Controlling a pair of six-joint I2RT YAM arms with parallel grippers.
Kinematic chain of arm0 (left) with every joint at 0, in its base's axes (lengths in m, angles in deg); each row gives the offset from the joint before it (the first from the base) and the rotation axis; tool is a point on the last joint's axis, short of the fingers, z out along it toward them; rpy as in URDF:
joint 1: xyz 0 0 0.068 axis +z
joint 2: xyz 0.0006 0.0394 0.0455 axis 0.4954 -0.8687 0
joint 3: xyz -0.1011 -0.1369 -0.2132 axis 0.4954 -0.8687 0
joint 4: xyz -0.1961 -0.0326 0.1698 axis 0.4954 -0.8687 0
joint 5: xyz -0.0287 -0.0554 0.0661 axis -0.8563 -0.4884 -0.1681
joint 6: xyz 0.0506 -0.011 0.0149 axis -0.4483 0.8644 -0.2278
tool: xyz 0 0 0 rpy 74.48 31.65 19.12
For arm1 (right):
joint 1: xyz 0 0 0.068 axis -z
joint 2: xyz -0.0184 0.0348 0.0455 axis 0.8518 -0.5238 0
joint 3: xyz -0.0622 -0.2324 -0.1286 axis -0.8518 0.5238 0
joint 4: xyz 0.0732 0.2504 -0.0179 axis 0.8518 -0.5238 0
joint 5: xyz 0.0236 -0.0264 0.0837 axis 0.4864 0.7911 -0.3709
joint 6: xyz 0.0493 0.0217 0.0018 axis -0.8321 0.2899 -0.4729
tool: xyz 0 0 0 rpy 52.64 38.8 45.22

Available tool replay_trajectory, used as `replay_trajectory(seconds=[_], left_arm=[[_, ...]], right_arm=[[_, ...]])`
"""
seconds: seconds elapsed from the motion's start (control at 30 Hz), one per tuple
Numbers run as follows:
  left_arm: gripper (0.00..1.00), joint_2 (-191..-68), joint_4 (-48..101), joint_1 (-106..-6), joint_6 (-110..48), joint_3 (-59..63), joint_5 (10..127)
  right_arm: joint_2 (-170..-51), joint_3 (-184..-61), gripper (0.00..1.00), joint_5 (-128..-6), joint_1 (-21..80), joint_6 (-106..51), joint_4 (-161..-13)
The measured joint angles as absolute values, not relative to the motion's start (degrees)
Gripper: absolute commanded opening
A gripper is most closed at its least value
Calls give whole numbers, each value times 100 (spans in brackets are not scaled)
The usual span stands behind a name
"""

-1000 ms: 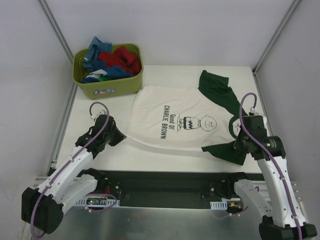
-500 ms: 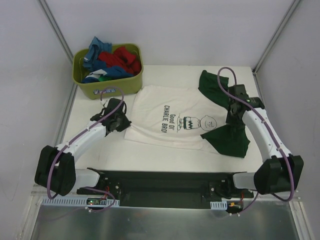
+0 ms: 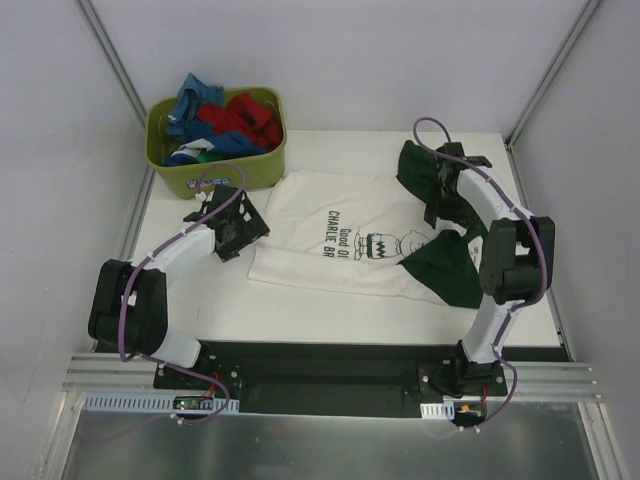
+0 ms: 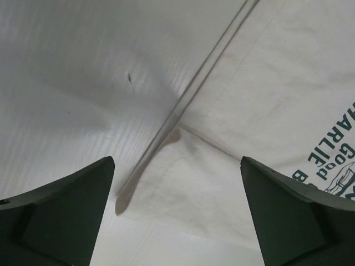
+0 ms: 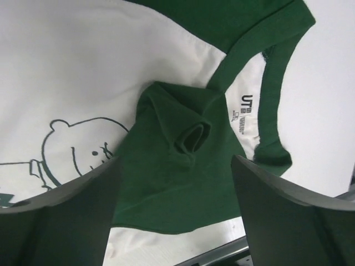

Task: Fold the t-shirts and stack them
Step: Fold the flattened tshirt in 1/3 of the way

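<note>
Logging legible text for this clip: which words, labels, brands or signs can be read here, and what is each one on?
"Good Ol'": print on the shirt.
"CHARLIE BR": same print; the rest is not visible at the shirt's near edge.
"UT": neck label inside the shirt's collar.
Small print under "UT": too small to read.
Sticker on the tub: too blurred to read.

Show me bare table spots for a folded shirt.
Bare: the near strip of table between the cream Charlie Brown t-shirt and the black rail; the far strip between the olive tub and the green sleeve. Crowded: right side, under the right arm.
</note>
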State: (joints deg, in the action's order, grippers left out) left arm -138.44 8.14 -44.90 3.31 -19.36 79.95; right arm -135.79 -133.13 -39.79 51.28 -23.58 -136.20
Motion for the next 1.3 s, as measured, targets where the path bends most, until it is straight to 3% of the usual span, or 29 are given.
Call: replay_trajectory(seconds=[0.17, 0.37, 0.43, 0.57, 0.93, 1.03, 1.07, 1.17, 1.3], left_arm=[[99, -13376, 795, -4461, 248, -1958, 7748], [99, -12561, 922, -4628, 196, -2207, 7276], [99, -12491, 987, -4816, 194, -2327, 7195], [99, -12522, 1134, -5073, 196, -2600, 6946], [99, -13125, 1579, -5067, 198, -2817, 6784], [99, -13249, 1654, -5065, 196, -2817, 6786], [99, -13302, 1660, -5065, 196, -2817, 6789], [99, -13365, 1667, -5065, 196, -2821, 6789], [99, -13424, 1676, -5065, 196, -2821, 6791]], right_arm=[[-13216, -13055, 91, -3994, 5147, -2473, -13500], [-11190, -11241, 89, -4495, 5307, -2784, -13000], [-10654, -10662, 85, -4783, 5388, -2880, -12840], [-10471, -9912, 58, -5221, 5571, -3011, -12521], [-11535, -9792, 46, -5542, 5801, -3153, -11795], [-11804, -9844, 36, -5583, 5831, -3164, -11686], [-11872, -9862, 28, -5594, 5856, -3171, -11658], [-12051, -9919, 16, -5667, 5932, -3210, -11557], [-12053, -9945, 12, -5691, 5941, -3223, -11500]])
